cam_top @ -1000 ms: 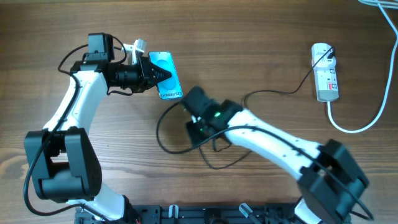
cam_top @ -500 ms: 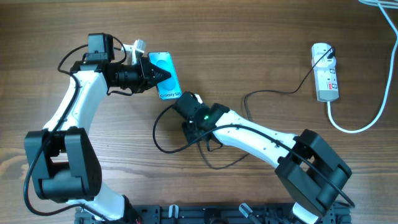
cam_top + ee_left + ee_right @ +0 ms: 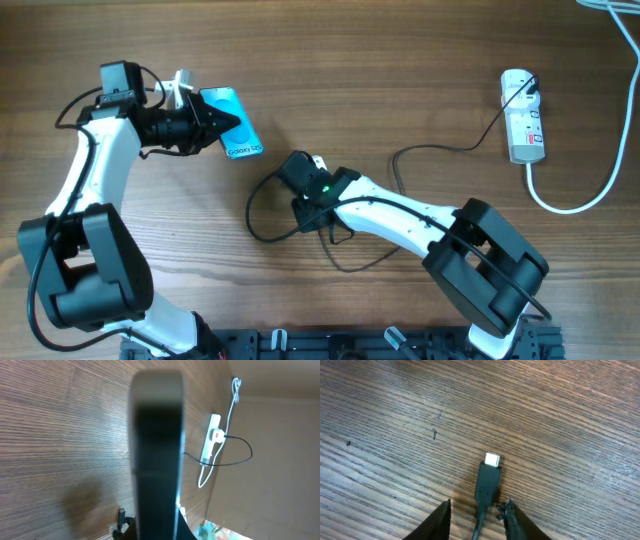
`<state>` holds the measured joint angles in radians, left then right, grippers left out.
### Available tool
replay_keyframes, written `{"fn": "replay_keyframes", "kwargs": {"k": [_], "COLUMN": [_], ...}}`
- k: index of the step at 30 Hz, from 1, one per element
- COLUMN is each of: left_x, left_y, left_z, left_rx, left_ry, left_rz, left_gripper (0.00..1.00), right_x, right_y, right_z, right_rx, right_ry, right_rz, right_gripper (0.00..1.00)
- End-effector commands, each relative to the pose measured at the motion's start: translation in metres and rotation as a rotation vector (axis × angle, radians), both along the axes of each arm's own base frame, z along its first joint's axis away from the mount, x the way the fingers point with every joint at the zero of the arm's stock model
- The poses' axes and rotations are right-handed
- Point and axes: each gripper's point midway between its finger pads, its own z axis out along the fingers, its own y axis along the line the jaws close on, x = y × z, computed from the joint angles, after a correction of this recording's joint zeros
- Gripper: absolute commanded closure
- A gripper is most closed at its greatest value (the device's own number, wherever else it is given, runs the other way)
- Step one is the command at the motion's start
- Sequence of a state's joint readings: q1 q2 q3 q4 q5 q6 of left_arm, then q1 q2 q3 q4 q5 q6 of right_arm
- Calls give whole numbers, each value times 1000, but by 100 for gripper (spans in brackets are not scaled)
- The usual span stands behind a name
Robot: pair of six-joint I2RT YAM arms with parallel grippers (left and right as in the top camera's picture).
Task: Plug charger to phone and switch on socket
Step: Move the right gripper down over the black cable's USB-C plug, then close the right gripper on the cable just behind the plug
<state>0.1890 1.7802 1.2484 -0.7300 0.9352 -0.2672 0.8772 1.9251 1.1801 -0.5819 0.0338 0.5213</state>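
Observation:
The phone (image 3: 240, 140), teal screen with a white strip, hangs tilted above the table at the upper left, and my left gripper (image 3: 228, 122) is shut on it. In the left wrist view the phone (image 3: 157, 450) is a dark blurred edge filling the middle. The charger's black cable (image 3: 440, 150) loops across the table from its plug in the white socket (image 3: 523, 118). Its metal-tipped connector (image 3: 488, 480) lies flat on the wood. My right gripper (image 3: 477, 520) straddles the cable just behind the connector, jaws open, with a gap on the left side. The socket (image 3: 214, 437) also shows far off.
A thick white cord (image 3: 590, 195) runs from the socket along the right edge. Slack cable (image 3: 255, 215) coils beside my right arm (image 3: 400, 215) near the table's middle.
My left arm carried the phone left. My right gripper moved left to the cable's end, and its jaws narrowed around the connector.

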Motion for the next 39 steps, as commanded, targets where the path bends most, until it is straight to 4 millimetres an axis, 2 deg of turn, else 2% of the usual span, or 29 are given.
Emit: {"fn": "replay_keyframes", "kwargs": {"k": [1, 9, 12, 15, 17, 22, 23, 29, 33, 34, 35, 36, 39], "left_x": [2, 2, 2, 2, 1, 1, 1, 1, 1, 1, 1, 1, 1], "left_y": [2, 2, 2, 2, 2, 2, 2, 2, 2, 2, 2, 2, 2], "left_z": [9, 9, 9, 9, 9, 9, 9, 9, 9, 9, 9, 9, 9], "left_rx": [4, 4, 4, 3, 3, 3, 3, 3, 3, 3, 3, 3, 3], "left_ry": [-35, -34, -35, -34, -31, -31, -31, -31, -31, -31, -31, -31, -31], "left_rz": [-3, -3, -4, -3, -3, -3, -3, -3, -4, -4, -4, -4, -4], "left_gripper": [96, 96, 96, 96, 96, 96, 96, 96, 96, 96, 96, 96, 96], "right_x": [-5, -8, -9, -9, -10, -9, -8, 38, 39, 36, 34, 34, 34], "right_y": [-2, -9, -10, -9, -10, -9, -9, -21, -16, -12, -10, -9, -9], "right_z": [-9, -10, -17, -27, -27, -27, -26, -17, -19, -19, -20, -20, -20], "right_rx": [-6, -30, -44, -50, -52, -51, -51, -155, -91, -53, -39, -37, -32], "right_ry": [28, 43, 50, 60, 66, 61, 52, -178, -132, -102, -90, -88, -87], "right_rz": [-25, -51, -49, -48, -43, -36, -27, 74, 115, 120, 123, 120, 103], "right_gripper": [69, 70, 79, 82, 93, 96, 96, 96, 96, 91, 75, 64, 49]}}
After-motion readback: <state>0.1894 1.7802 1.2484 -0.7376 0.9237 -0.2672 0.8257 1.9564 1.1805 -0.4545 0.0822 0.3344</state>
